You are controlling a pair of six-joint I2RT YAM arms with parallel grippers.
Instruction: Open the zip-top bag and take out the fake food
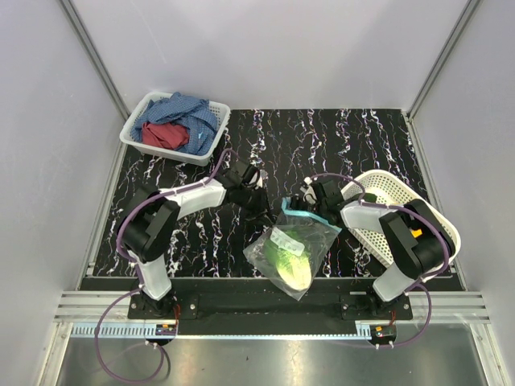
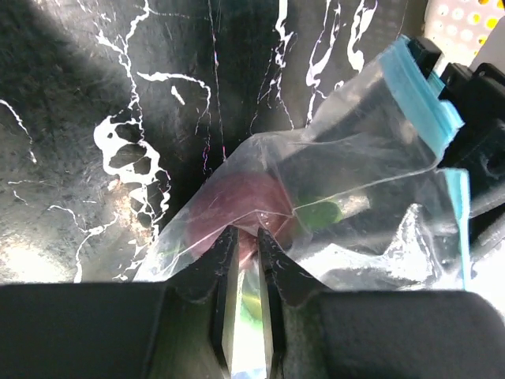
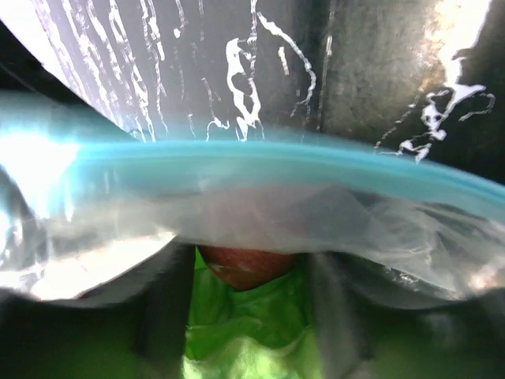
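Note:
The clear zip-top bag lies near the front middle, its teal zip strip toward the back. Light-green lettuce shows through it. My left gripper is at the bag's left edge; its narrow jaws pinch the clear film next to the dark purple-red piece and a dark green piece. My right gripper is at the bag's mouth. In its wrist view the zip strip and film drape across its fingers, which stand apart over the lettuce and the red piece.
A white perforated oval basket lies tilted at the right, under the right arm. A white basket with blue and red cloths stands at the back left. The mat is black with white marbling.

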